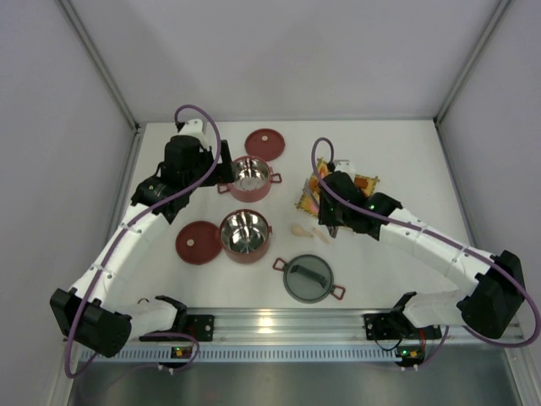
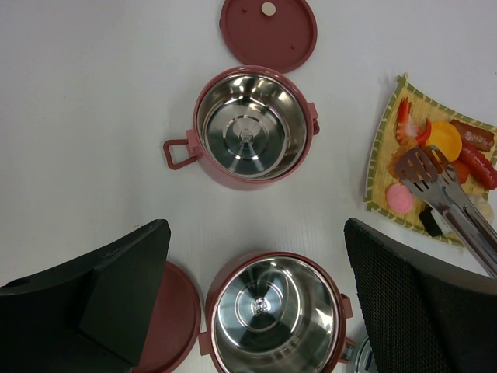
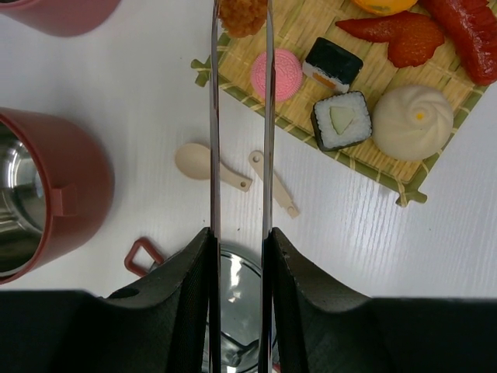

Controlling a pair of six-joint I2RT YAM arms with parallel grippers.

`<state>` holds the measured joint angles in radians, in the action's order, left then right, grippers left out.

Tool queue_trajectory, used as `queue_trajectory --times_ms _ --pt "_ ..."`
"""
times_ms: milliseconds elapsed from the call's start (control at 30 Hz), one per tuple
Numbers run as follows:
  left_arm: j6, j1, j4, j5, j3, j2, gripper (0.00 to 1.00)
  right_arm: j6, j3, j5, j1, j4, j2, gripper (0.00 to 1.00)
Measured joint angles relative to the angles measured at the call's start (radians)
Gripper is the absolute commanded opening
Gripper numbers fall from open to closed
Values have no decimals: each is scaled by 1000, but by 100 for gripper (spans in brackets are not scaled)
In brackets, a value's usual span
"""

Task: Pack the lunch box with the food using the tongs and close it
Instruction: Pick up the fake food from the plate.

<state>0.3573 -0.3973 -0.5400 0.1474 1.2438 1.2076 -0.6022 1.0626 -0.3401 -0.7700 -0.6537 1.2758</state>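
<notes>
White tabletop (image 1: pixel 397 152), pale grey walls on 3 sides. The right gripper (image 3: pixel 239 249) is clenched on the tongs (image 3: pixel 266 116): black fingers press both thin arms from outside, so the arms run nearly parallel w/ a narrow gap. The tongs reach over one corner of the yellow mat (image 3: pixel 365 155). A brown fried piece (image 3: pixel 242 15) sits btwn the arms at the frame's top edge. The tips are cut off there, so contact can't be told.

Food on the mat, as far as it can be counted:
- 1 pink disc (image 3: pixel 276 75), partly under a tong arm
- 2 sushi (image 3: pixel 342 119)
- 1 white bun (image 3: pixel 411 122)
- 1 shrimp (image 2: pixel 405 124)
- 1 orange round pc (image 2: pixel 444 138)
- red sausage pcs (image 2: pixel 477 163) at the mat's far side, count unclear

Just off the mat's near edge lie 2 cream spoons (image 3: pixel 203 165), apart from it. The grey domed lid (image 1: pixel 308 279) lies nearer the arm bases than the mat.

The lunch box is in parts, all left of the mat. There are 2 bowls, steel floors showing: far bowl (image 1: pixel 251 196) just left of the mat, near bowl (image 1: pixel 245 256) left of it and closer to the bases. There are 2 flat red lids: one (image 1: pixel 265 144) beyond the far bowl, one (image 1: pixel 198 242) just beside the near bowl, on its side away from the mat.

The left gripper (image 2: pixel 256 225) is released, fingers spread wide, and hovers at the far bowl's left side, well left of the mat.

Room: a wide strip of white top runs from the mat to the back wall, and more lies btwn the mat and the right wall. The lane btwn the mat and the far bowl is narrow.
</notes>
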Motion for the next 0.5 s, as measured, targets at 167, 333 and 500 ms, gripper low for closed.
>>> queue_trajectory --times_ms 167,333,500 --pt "0 0 0 0 0 0 99 5 14 0 -8 -6 -4 12" --pt "0 0 0 0 0 0 99 8 21 0 -12 -9 -13 11" --pt "0 0 -2 3 0 0 99 20 50 0 -42 -32 -13 11"
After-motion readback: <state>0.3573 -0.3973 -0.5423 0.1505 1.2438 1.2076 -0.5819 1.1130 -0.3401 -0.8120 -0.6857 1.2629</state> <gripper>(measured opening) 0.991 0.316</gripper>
